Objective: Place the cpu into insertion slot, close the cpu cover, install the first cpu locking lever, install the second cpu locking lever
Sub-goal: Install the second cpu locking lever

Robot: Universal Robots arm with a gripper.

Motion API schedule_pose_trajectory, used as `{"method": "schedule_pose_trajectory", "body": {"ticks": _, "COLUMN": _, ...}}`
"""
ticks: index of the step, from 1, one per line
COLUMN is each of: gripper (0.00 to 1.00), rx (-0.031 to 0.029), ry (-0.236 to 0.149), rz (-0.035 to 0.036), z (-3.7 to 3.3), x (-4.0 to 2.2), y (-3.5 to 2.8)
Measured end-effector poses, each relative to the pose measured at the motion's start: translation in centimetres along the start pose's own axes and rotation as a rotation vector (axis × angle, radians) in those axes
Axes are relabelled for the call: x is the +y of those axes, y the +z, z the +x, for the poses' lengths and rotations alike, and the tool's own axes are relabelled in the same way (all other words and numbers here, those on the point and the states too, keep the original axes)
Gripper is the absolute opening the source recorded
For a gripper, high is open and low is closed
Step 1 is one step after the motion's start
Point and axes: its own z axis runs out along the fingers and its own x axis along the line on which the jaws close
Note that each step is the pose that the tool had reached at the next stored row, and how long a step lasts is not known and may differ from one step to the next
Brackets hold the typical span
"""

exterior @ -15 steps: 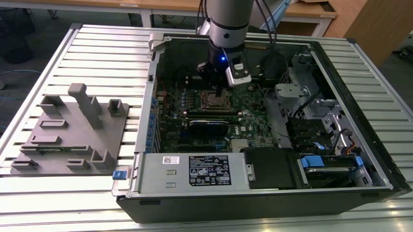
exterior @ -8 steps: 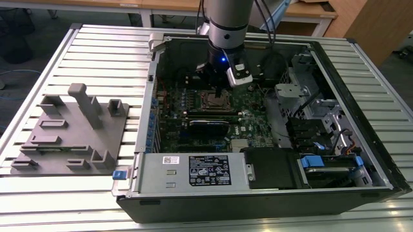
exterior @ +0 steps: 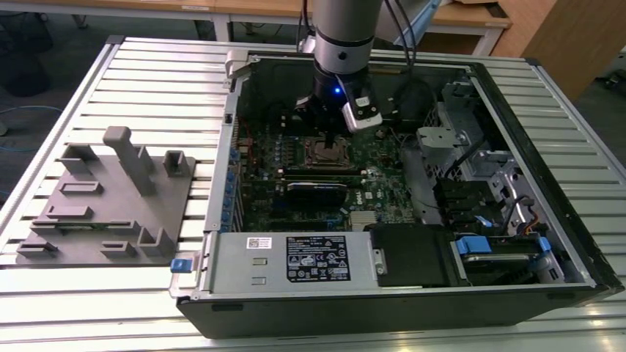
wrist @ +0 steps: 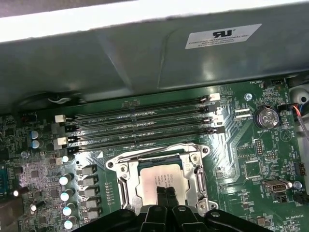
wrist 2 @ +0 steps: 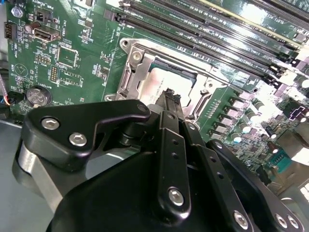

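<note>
The pincer (wrist: pixel 165 191) is closed, its two black fingers pressed together with nothing between them. The tips stand on the middle of the cpu (wrist: pixel 148 182), or just above it; I cannot tell if they really touch. The cpu lies flat in the insertion slot (wrist 2: pixel 178 69), and the silver cpu cover (wrist: pixel 126 184) lies around it as a frame. Whether the levers are locked I cannot tell.

In the exterior view the arm reaches down into an open computer case (exterior: pixel 391 308) which lies on a bench (exterior: pixel 146 73) of metal slats. On the exterior view's left a grey fixture plate (exterior: pixel 108 213) with upright blocks sits beside the case. Wooden desks (exterior: pixel 470 18) stand behind.

Both wrist views come close to the green board. The first wrist view brings in the long memory slots (wrist: pixel 145 126) and a coin battery (wrist: pixel 264 116).
</note>
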Motion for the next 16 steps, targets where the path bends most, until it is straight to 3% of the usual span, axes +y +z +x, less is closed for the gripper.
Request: {"method": "schedule_pose_trajectory", "body": {"ticks": 16, "gripper": 0.11, "rx": 0.0, "ry": 0.0, "rz": 0.0001, "z": 0.06, "x": 0.01, "y": -0.42}}
